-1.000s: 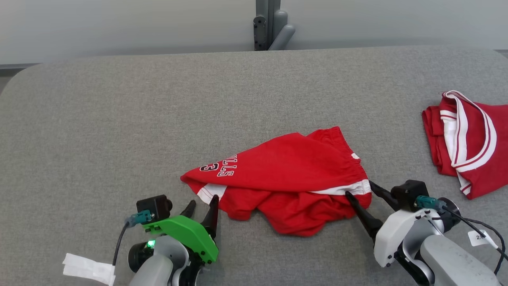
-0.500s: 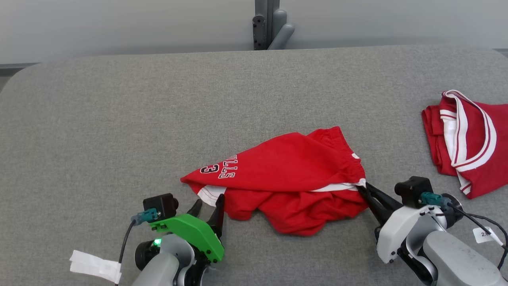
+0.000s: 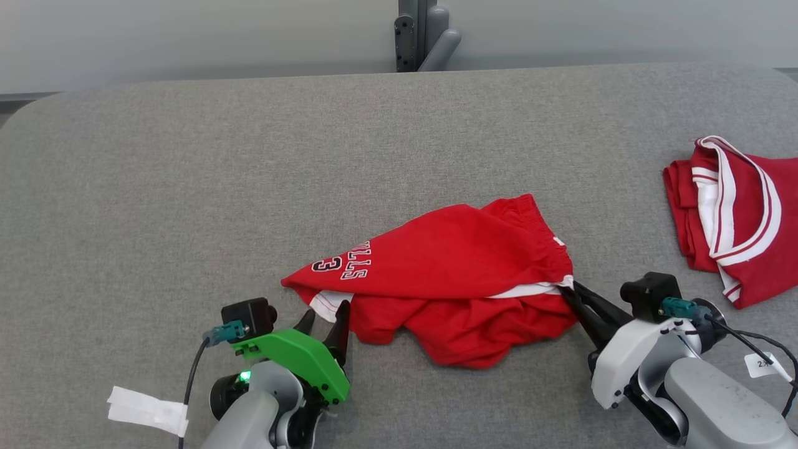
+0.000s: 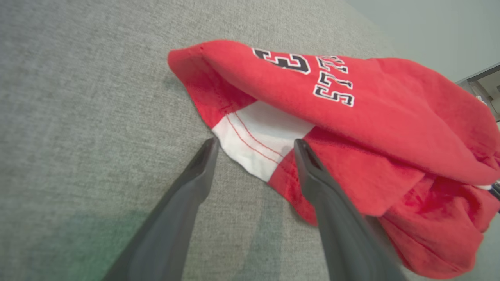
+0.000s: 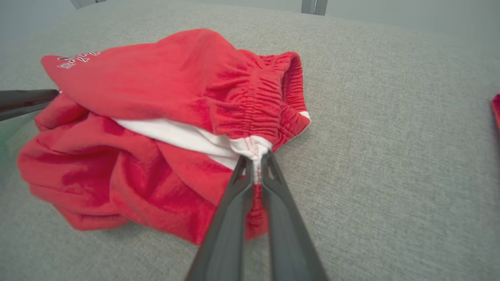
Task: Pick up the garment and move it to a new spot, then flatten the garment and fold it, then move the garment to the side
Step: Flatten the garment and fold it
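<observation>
The red shorts lie crumpled at the front middle of the grey worktop. The gathered elastic waistband is toward the right and the printed lettering and numeral toward the left. A smooth upper layer drapes over a bunched lower one, with white trim showing at both near corners.

The right tool is clenched on the white-trimmed corner just below the waistband, and its wrist view shows the cloth pinched between the two fingers. The left tool is released, its fingers spread to either side of the white hem panel at the left corner. One tip is over bare worktop just beside the hem and the other over red cloth. Whether either tip presses down, I cannot tell.

This looks like the first step, taking hold to lift and move the garment, with one corner secured and the other not yet gripped. The next move calls for the left tool to advance until the hem sits between its fingers, then close without catching the draped upper layer. Both arms can then raise together so the cloth hangs open.

A folded red-and-white garment rests well apart at the right edge and should stay undisturbed.
</observation>
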